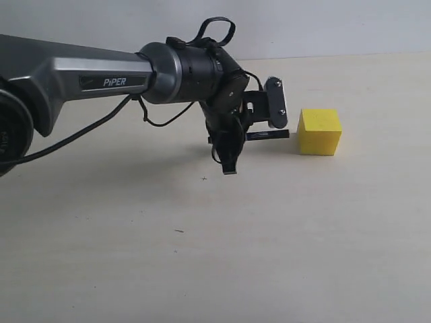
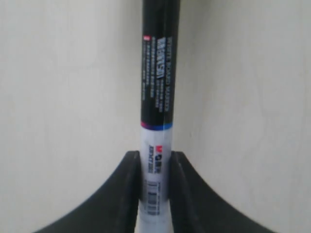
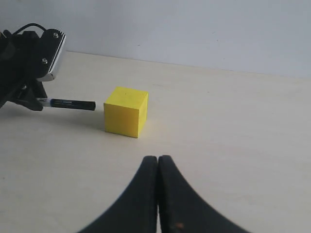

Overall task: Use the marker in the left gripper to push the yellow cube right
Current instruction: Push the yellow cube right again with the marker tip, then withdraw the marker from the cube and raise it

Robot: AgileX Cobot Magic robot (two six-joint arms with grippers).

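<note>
The yellow cube (image 1: pixel 319 131) rests on the pale table, right of the left arm; it also shows in the right wrist view (image 3: pixel 126 111). My left gripper (image 1: pixel 232 145) is shut on the marker (image 1: pixel 268 135), which lies level and points right at the cube. A small gap separates the marker's black tip (image 3: pixel 73 104) from the cube's left face. Up close, the white labelled barrel (image 2: pixel 155 174) sits clamped between both black fingers (image 2: pixel 127 194), black cap end leading away. My right gripper (image 3: pixel 158 162) is shut on nothing, held high above the table.
The left arm's silver and black body (image 1: pixel 101 77) reaches in from the left edge with loose cables. A pale wall (image 3: pixel 194 29) rises behind the table (image 1: pixel 236 256).
</note>
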